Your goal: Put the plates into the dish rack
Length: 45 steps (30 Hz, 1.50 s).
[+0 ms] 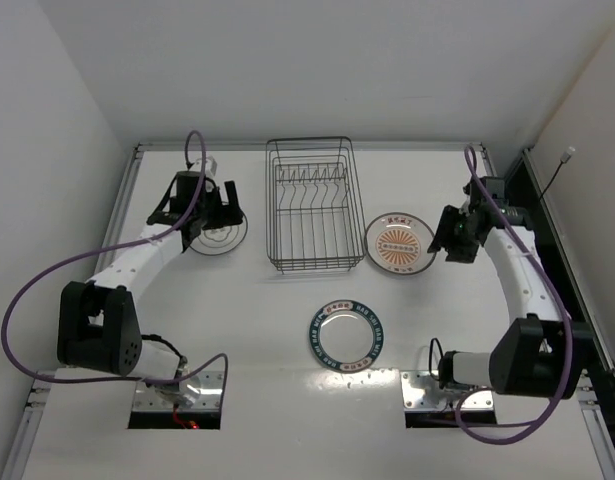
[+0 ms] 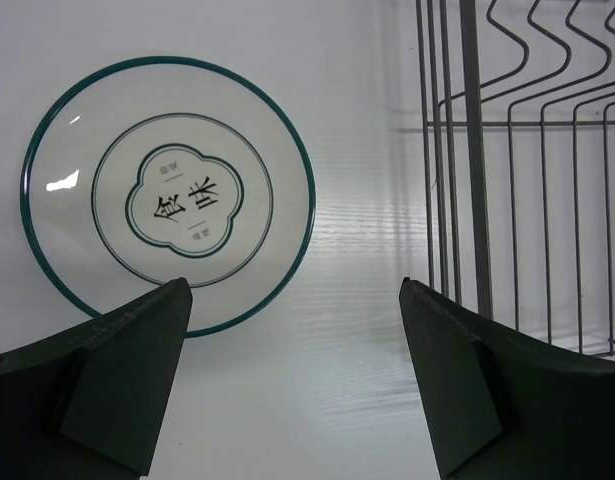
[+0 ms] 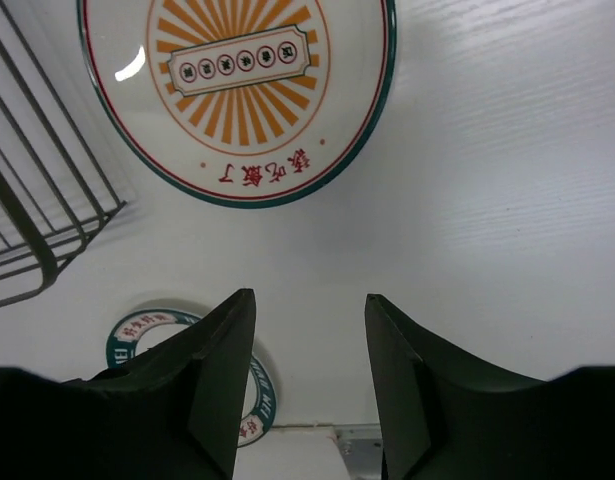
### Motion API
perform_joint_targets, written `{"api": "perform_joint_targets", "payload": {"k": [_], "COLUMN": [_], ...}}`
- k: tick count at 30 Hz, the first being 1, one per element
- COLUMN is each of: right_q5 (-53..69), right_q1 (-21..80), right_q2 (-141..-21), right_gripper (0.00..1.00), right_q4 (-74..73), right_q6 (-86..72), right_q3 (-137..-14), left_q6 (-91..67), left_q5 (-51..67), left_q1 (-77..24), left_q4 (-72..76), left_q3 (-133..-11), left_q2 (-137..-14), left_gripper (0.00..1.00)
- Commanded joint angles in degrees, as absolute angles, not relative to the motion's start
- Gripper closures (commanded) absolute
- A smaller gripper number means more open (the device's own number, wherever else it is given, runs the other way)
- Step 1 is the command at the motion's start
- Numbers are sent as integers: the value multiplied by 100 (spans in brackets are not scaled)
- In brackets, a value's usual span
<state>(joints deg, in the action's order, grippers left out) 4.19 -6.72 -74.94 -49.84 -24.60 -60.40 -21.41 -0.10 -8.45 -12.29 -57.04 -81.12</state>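
Plates are lying flat on the white tabletop [image 1: 267, 390], none yet in the rectangular dark wire dish rack [image 1: 311, 268]. The white plate with thin dark rings [image 2: 167, 195] is sitting just left of it, the white plate with the orange sunburst centre [image 3: 237, 90] just right, and the dark-blue-rimmed plate [image 1: 344, 334] nearer the arms. The left gripper [image 2: 292, 300] is hovering by the ringed plate's edge, jaws spread wide, holding nothing. The right gripper [image 3: 309, 300] is hanging partly open and empty beside the orange one. I'd say each should be pinching a rim firmly, then tipping its plate upright before lowering it between the prongs
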Motion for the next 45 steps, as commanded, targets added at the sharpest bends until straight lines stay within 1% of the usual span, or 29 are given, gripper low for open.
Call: {"api": "perform_joint_targets", "payload": {"k": [1,5,12,16,21,24,28,30,31,35,38,39,42,45], "right_q5": [756,694,1660,2354,2733,2856,3015,2892,2892,2840,2655,2567,2251,1566], "right_q1": [-747,-993,-1695,-1977,-1925,-1925,-1925,-1925,-1925,-1925,-1925,-1925,-1872,-1637], "right_q2": [-7487,-8006,-9104,-9641,-10369,-10512,-10871,-10872,-10872,-10513,-9907,-9514,-8905,-8272], "right_gripper": [55,55,56,56,56,63,84,91,99,100,100,100,100,100], "right_q4": [-4438,-4299,-3481,-3191,-3032,-2831,-2715,-2768,-2769,-2821,-2944,-3031,-3138,-3392], "right_q6": [-2452,-2452,-2689,-2839,-2892,-2953,-3006,-3006,-3006,-2944,-2892,-2892,-3005,-3146], "right_q3": [-6292,-6346,-6056,-6003,-6003,-5950,-5923,-5924,-5924,-5862,-5915,-6089,-6519,-7186], "left_q6": [-2083,-2083,-2083,-2083,-2083,-2083,-2083,-2083,-2083,-2083,-2083,-2083,-2083,-2083], "left_q5": [-133,-26,26,79,79,18,-35,-35,-35,-35,-35,-35,-35,-35], "left_q1": [-861,-861,-861,-861,-861,-861,-861,-861,-861,-861,-861,-861,-861,-861], "left_q4": [-1107,-1107,-1160,-1160,-1160,-1213,-1213,-1213,-1213,-1266,-1266,-1266,-1266,-1266], "left_q3": [-5643,-5695,-5695,-5695,-5748,-5748,-5748,-5748,-5748,-5801,-5801,-5801,-5801,-5801], "left_q2": [-8086,-8086,-8086,-8138,-8200,-8200,-8200,-8200,-8252,-8253,-8253,-8253,-8253,-8306], "left_gripper": [17,17,17,11,6,6,6,6,6,6,6,6,6,6]}}
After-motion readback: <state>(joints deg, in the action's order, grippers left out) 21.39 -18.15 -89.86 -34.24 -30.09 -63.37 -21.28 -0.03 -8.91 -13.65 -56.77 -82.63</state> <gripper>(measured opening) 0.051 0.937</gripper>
